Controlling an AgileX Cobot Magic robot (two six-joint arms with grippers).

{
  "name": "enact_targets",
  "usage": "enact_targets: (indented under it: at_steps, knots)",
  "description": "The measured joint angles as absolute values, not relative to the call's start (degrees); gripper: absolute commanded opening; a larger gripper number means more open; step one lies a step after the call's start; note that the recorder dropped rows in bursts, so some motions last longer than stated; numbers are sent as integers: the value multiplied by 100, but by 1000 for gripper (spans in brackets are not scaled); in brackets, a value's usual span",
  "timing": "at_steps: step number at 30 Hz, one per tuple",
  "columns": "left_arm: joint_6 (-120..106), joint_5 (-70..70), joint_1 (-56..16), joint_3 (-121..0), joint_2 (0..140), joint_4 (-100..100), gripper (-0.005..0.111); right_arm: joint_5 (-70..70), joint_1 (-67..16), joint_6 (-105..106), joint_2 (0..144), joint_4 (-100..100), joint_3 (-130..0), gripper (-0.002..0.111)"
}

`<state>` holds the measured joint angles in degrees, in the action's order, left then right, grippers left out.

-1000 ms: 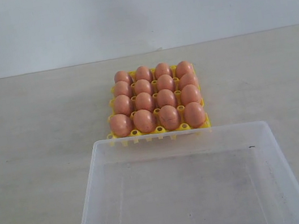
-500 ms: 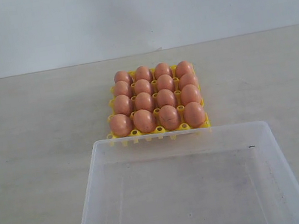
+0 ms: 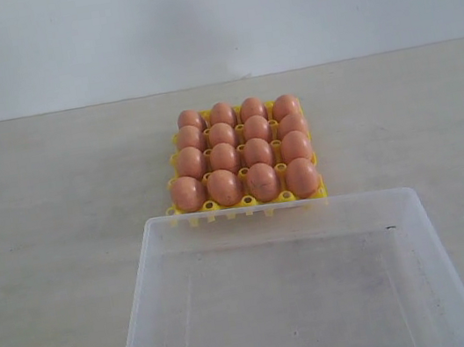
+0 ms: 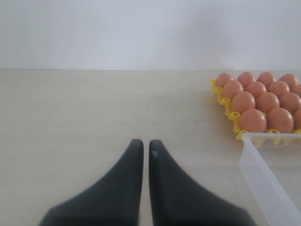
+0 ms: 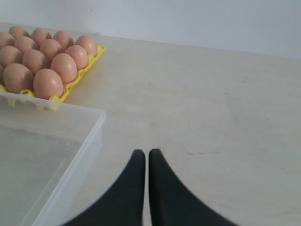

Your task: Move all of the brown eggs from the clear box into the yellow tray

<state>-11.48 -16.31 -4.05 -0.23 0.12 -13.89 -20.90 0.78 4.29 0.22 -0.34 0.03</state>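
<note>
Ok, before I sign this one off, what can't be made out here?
Exterior view: the clear box runs off the bottom edge, so its near floor is unseen.
Exterior view: the left gripper and right gripper are outside the frame.
Wrist views: the picture edge cuts off part of the yellow tray and brown eggs.
Tray cups: hidden under the eggs.

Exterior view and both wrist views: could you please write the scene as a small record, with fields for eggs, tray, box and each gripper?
eggs: sixteen, brown, all seated in the tray, four rows of four
tray: yellow, every cup filled, on the table just behind the box
box: clear, no egg in the part that shows; near end out of frame
left gripper: shut, empty, over bare table beside the box
right gripper: shut, empty, over bare table beside the box
task: looks complete
</note>
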Motion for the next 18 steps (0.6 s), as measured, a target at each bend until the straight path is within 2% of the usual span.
enact_targets:
  at_steps: [18]
  knots:
    - [-1148,-1631,-405,-23,12,-1389,4,-2127,58,704,22,-44,3,0]
